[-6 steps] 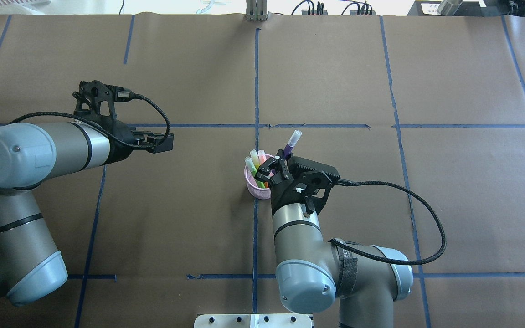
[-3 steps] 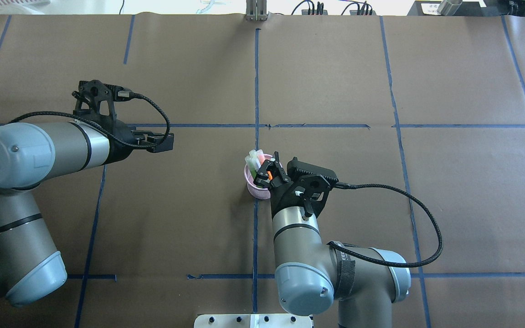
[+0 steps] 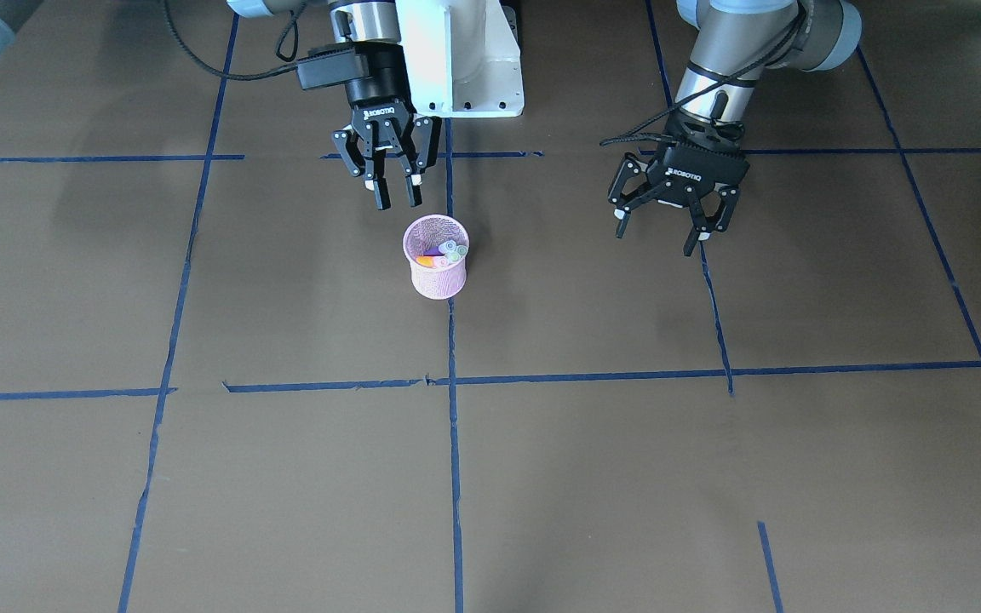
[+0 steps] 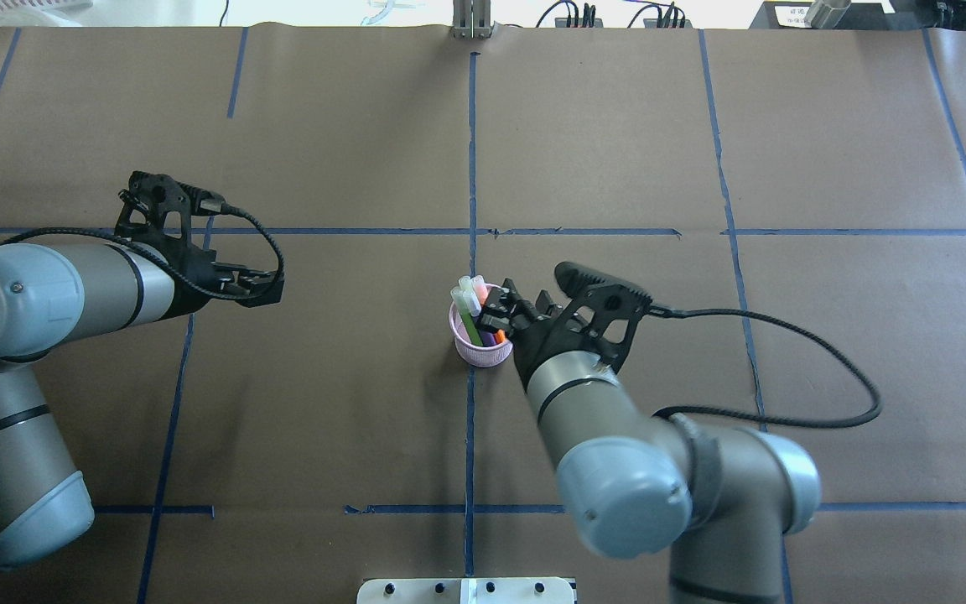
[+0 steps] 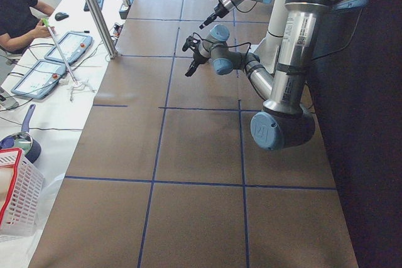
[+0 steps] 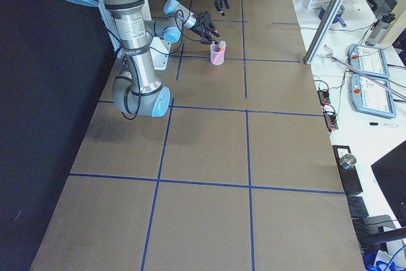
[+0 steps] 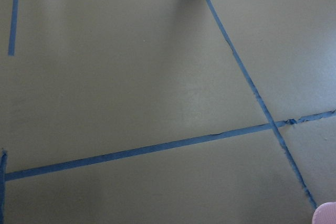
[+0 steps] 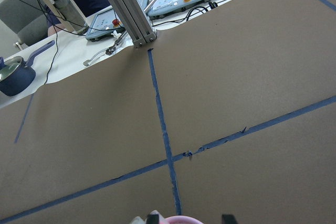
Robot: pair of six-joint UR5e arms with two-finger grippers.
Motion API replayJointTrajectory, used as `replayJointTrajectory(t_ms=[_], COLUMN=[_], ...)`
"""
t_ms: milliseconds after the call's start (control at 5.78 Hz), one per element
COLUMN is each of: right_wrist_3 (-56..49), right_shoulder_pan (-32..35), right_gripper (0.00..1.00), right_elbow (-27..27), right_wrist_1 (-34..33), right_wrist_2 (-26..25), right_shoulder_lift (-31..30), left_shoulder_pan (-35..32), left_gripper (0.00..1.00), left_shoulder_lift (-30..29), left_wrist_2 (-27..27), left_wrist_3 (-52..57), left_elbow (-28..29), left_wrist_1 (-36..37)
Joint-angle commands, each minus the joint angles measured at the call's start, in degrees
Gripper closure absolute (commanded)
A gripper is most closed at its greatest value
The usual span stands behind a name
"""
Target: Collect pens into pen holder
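Pens (image 3: 444, 254), four (purple, orange, green among them): all standing in pen holder (image 3: 437, 277) mid-way along the bench (image 3: 627, 468); right pincer (image 3: 397, 203) spread open, empty, just beside the rim; left pincer (image 3: 654, 240) likewise open, empty, well apart; collecting apparently complete, next: lift away clear of caps.

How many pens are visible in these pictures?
4, all in the pink pen holder: seen from overhead, the green pen at its left, the purple pen in the middle, the orange pen at its right, a fourth behind them. Others could be hidden deeper inside.
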Motion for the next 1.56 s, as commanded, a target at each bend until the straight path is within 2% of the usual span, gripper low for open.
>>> replayJointTrajectory(t_ms=[0,173,519,692,864,1037,1210,1383], right_wrist_3=[-3.24,-7.94,-27.21,-37.68,-43.18,-45.93,-48.13,-57.46], right_shoulder_pan=[9.65,16.67,37.20,46.45,51.41,53.29,53.48,56.70], right_gripper=[0.50,0.51,0.52,0.52,0.52,0.52,0.52,0.52], right_elbow=[7.61,9.04,9.06,8.01,8.00,8.09,7.91,6.43], right_wrist_1=[0.10,0.10,0.10,0.10,0.10,0.10,0.02,-0.42], right_wrist_2=[19.90,30.20,56.97,68.59,75.06,77.56,77.59,77.94], right_shoulder_lift=[-7.49,-10.06,-16.82,-20.68,-25.51,-28.77,-31.50,-35.53], left_shoulder_pan=[-2.29,-7.61,-23.75,-32.01,-37.49,-39.63,-44.00,-48.92], left_gripper=[0.01,0.01,0.01,0.01,0.01,0.00,0.00,0.00], left_shoulder_lift=[4.61,5.59,5.78,5.78,5.17,5.60,5.86,6.74], left_wrist_2=[-0.55,-8.64,-26.57,-34.40,-35.70,-41.10,-48.64,-53.07], left_wrist_3=[11.47,14.30,28.58,36.83,42.13,41.75,42.01,42.27], left_elbow=[3.36,4.95,10.38,16.07,20.30,20.69,21.04,20.87], left_wrist_1=[0.10,0.10,0.10,-0.08,0.01,0.53,2.89,4.65])
